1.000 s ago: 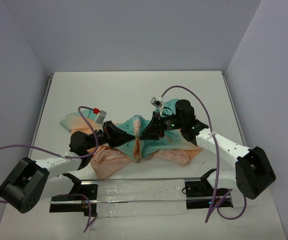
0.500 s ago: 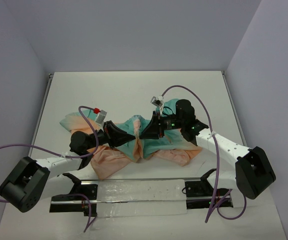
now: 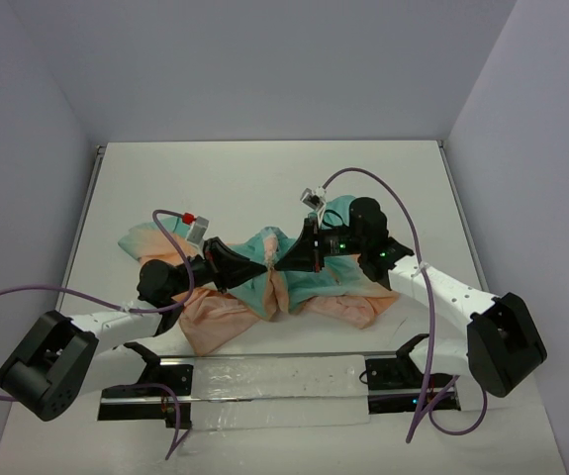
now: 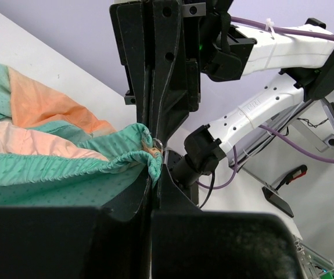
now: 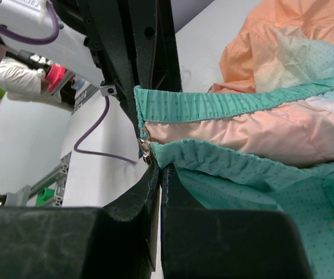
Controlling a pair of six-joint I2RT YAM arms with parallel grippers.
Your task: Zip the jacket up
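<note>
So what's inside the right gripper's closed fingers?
The right gripper pinches the teal hem of the jacket, right beside a small metal piece. The shut jaws hide how much cloth sits between them.

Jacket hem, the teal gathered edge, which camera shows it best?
The right wrist view: two stretches of the teal hem run across the frame, gathers sharp. The left wrist view shows one shorter stretch; the top view shows only the crumpled jacket, hem indistinct.

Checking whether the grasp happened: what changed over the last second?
The right claw closed, pinching the teal hem of the jacket, and barely moved otherwise. The left claw stayed shut on that same hem, and the jacket lay where it was.
</note>
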